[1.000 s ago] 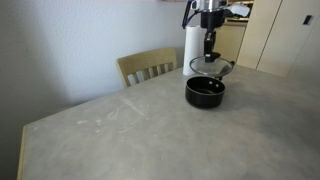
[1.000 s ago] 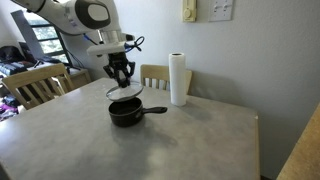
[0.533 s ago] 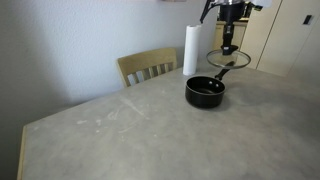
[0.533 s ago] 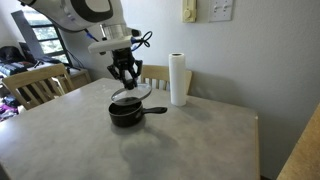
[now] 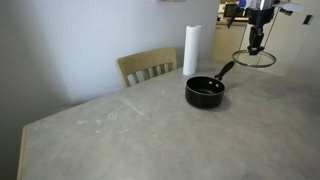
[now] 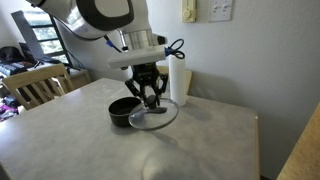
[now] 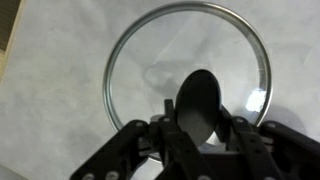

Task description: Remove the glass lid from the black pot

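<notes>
My gripper (image 5: 256, 49) is clamped on the black knob (image 7: 203, 102) of the glass lid (image 5: 242, 60). The lid hangs level just beneath my fingers, in the air at the upper right of an exterior view. The black pot (image 5: 205, 92) sits uncovered on the table (image 5: 120, 130), lower left of the lid and apart from it.

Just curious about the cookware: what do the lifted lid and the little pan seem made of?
The glass lid looks like clear glass in a thin shiny metal rim: the table shows through it. The black pot looks like dark coated metal with a dull sheen, though plain colour leaves that open.
</notes>
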Robot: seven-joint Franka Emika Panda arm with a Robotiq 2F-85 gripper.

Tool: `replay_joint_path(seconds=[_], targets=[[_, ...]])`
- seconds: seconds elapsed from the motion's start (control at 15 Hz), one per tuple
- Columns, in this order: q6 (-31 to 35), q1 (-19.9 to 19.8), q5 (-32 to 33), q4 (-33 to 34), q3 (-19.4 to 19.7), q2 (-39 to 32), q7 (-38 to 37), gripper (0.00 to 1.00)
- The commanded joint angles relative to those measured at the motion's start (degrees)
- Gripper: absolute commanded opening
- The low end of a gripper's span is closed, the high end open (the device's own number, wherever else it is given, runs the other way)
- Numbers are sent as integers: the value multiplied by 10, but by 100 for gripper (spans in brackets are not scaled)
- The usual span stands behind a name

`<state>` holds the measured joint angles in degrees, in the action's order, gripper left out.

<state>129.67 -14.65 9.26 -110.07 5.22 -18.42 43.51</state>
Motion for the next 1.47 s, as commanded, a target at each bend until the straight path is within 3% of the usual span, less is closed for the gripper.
replay_joint_path(seconds=[0.0,0.53,0.87,1.4], targets=[[28,-28,-24,-33,6,10,74,14],[58,-38,-46,-69,9,-29,145,14],[121,-32,-25,-60,11,-94,119,14],[131,-34,-34,-39,4,-131,52,14]])
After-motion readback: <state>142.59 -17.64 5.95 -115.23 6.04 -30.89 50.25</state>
